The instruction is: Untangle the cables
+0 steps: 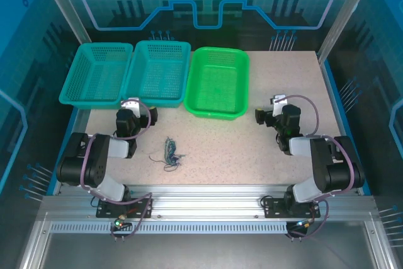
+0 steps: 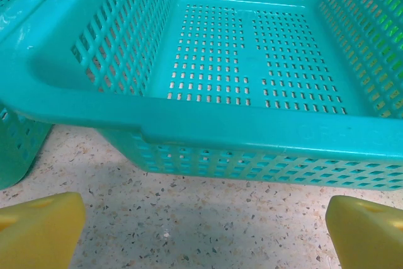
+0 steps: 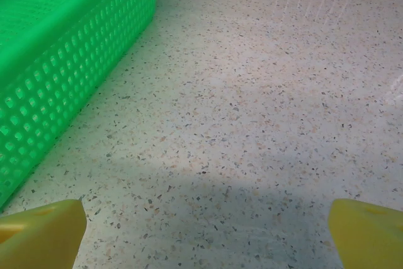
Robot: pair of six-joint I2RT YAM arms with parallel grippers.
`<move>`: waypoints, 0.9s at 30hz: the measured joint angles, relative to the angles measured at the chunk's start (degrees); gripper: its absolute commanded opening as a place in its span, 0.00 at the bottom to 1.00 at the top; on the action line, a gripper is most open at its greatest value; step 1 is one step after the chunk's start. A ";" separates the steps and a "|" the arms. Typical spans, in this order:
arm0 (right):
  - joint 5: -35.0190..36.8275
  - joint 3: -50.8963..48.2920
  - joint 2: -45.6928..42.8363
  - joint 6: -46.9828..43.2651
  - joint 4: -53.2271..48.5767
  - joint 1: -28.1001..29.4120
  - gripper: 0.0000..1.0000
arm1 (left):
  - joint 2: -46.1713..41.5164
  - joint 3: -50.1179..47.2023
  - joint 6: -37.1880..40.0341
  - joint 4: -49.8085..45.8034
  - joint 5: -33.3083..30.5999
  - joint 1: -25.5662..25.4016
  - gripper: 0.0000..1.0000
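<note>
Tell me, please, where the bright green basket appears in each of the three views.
Top external: the green basket sits upper centre, right of the middle teal basket.
Left wrist: far right, green glimpsed through the middle teal basket's mesh wall.
Right wrist: left edge, its mesh side wall.
Shared landmark: the speckled table, beneath the baskets in all three.

Our left arm [image 1: 88, 163] and right arm [image 1: 329, 167] sit folded, elbows close to their bases, wrists pointing forward. Our left end effector [image 2: 201, 234] gapes wide, its yellow fingers [image 2: 38, 228] well apart. Our right end effector [image 3: 204, 234] is spread equally wide.
</note>
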 measured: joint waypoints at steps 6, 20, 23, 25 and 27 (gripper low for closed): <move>0.00 0.00 0.00 0.02 0.00 0.00 1.00 | 0.00 0.00 -0.02 0.00 0.00 0.00 0.99; 1.05 0.85 -3.17 0.11 -5.20 0.63 1.00 | -3.78 -3.76 0.13 4.24 0.81 -0.28 0.99; 5.01 2.45 -10.40 2.93 -13.05 0.81 1.00 | -6.95 -3.80 1.09 4.04 0.04 -1.95 0.99; 6.82 4.55 -16.81 6.25 -20.28 0.81 1.00 | -9.90 -3.80 2.86 2.29 -1.92 -4.72 0.99; 7.50 7.74 -22.69 10.19 -28.33 0.76 1.00 | -13.84 -3.50 4.35 -1.16 -4.00 -8.02 0.99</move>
